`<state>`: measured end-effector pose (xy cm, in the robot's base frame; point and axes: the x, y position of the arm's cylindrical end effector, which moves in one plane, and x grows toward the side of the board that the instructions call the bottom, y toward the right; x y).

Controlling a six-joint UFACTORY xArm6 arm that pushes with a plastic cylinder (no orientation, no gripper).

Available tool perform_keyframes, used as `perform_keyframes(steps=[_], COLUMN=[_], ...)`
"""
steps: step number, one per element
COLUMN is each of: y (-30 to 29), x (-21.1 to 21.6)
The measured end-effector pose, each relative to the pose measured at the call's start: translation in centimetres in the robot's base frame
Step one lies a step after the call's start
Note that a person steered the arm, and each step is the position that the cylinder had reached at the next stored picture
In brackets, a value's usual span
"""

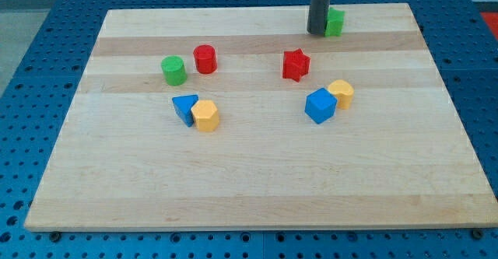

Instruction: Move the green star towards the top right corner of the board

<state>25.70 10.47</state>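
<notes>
My tip (317, 32) touches the left side of the green star (335, 22) near the counter's (257, 181) top edge; my end effector, a plain rod, holds nothing.

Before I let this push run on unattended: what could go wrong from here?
The green star already sits close to the board's top edge, so a push angled upward could slide it off. My tip touches only its left side; an off-centre push might spin the star away and lose contact.
</notes>
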Motion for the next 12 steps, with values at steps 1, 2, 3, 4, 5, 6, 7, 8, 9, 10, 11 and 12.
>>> perform_keyframes(steps=[1,2,3,4,5,6,7,8,9,10,11,12], y=[0.2,1.7,2.6,4.0,5.8,6.9,5.7,6.7,8.8,10.2,10.2,10.2], x=[-0.4,-0.4,-0.5,-0.5,-0.5,-0.5,0.1,0.8,0.8,0.6,-1.1,-1.8])
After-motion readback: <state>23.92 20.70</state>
